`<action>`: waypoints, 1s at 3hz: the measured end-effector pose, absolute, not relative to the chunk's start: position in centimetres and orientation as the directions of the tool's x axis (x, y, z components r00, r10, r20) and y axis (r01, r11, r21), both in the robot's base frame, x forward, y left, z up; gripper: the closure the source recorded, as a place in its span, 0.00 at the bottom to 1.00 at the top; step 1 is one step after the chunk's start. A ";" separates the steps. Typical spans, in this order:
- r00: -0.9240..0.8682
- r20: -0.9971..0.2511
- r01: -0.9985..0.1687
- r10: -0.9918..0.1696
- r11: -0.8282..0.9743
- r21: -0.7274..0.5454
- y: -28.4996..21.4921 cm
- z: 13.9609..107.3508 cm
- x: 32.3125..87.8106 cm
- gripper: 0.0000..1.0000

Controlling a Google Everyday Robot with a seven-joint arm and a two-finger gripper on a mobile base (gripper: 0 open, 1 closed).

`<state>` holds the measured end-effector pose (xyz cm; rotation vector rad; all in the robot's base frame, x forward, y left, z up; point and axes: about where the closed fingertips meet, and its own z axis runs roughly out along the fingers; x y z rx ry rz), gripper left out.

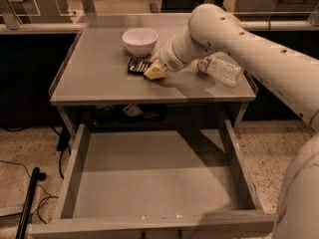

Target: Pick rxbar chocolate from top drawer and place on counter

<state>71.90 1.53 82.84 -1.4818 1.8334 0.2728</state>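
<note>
The rxbar chocolate (pixel 137 65), a small flat black bar, lies on the grey counter (pixel 94 73) just in front of the white bowl. My gripper (pixel 154 71) sits low over the counter at the bar's right end, its pale fingertips touching or right beside it. The white arm reaches in from the right. The top drawer (pixel 154 178) is pulled fully open below the counter and shows only a bare grey floor.
A white bowl (pixel 139 41) stands on the counter behind the bar. A clear plastic bottle (pixel 220 70) lies on its side at the counter's right. Cables and a dark pole (pixel 27 203) lie on the floor at the left.
</note>
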 end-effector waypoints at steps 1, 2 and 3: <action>-0.049 -0.660 -0.909 -0.749 0.307 -0.281 1.5 82.8 71.9 0.13; -0.049 -0.660 -0.909 -0.749 0.307 -0.281 1.5 83.4 72.1 0.00; -0.049 -0.660 -0.909 -0.749 0.307 -0.281 1.6 83.4 72.1 0.00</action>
